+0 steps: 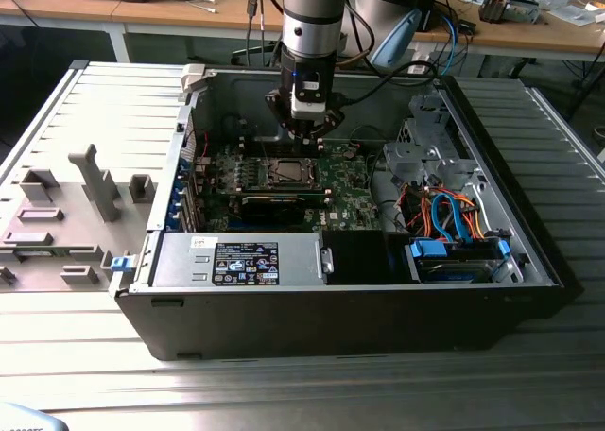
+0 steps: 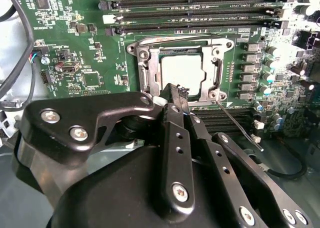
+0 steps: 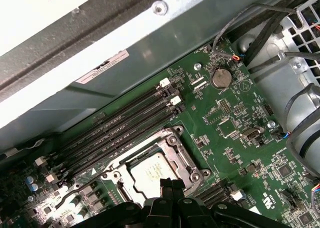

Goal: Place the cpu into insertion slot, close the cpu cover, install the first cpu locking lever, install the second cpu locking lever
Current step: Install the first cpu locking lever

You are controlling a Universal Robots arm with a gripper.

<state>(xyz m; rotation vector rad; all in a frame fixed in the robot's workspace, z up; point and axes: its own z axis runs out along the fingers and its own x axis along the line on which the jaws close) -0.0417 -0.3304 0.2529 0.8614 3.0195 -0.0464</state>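
the open computer case lies on its side near the middle of the ribbed tabletop, open face up, which lets the arm come straight down onto the motherboard. the gripper hangs inside the case toward its far wall, just above the insertion slot.

in the second wrist view the cpu lies flat in the insertion slot, just beside the rows of memory slots. its pale metal top shows through the cut-out of the cpu cover. the cover looks to be lying down around the chip's edges, not standing up, so i judge the chip seated and the cover shut over it.

a thin locking lever runs slantwise out from one corner of the slot and across the board, clear of the frame. it looks unhooked, so that side is probably not yet locked. another wire runs along the frame's side nearest the memory slots; i cannot tell whether it is hooked.

the jaws are together, meeting in a narrow tip with nothing visible between them. the tip sits at the slot's edge, away from the corner where the loose lever starts. a closed, narrow tip suits pressing on a thin wire better than gripping it. i cannot tell whether it touches anything. in the first wrist view the tip likewise sits at the cover's edge, beside the chip.
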